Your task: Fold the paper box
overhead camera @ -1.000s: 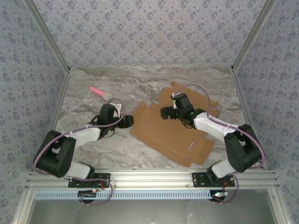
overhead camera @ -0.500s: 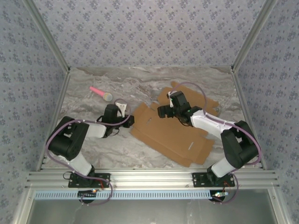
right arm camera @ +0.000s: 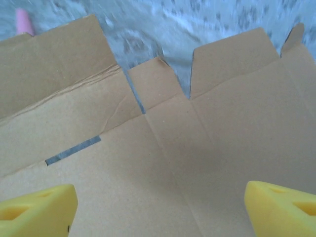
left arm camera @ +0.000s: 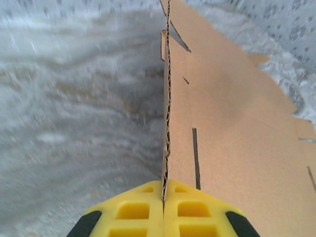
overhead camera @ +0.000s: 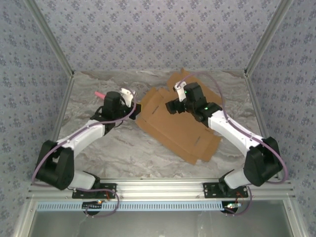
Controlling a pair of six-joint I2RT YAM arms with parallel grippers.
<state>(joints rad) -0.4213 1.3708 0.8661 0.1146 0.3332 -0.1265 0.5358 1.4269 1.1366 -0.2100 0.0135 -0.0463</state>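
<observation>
The grey-veined marble table [overhead camera: 138, 153] carries the unfolded brown paper box [overhead camera: 173, 131], a die-cut cardboard sheet, while a small pink stick [overhead camera: 98, 93] lies on bare marble well left of the box.

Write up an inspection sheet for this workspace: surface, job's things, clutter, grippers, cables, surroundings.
Surface: marble-patterned tabletop, no spills seen.
Job's things: paper box, an unfolded brown cardboard sheet with slots and flaps, right of centre.
Clutter: pink stick at far left, partly hidden behind the left arm.
Grippers: left gripper shut on the paper box's left edge; right gripper open, just above the sheet.
Cables: purple cables run along both arms; the right one loops over the sheet.
Surroundings: patterned walls on three sides, aluminium frame rail in front.
</observation>
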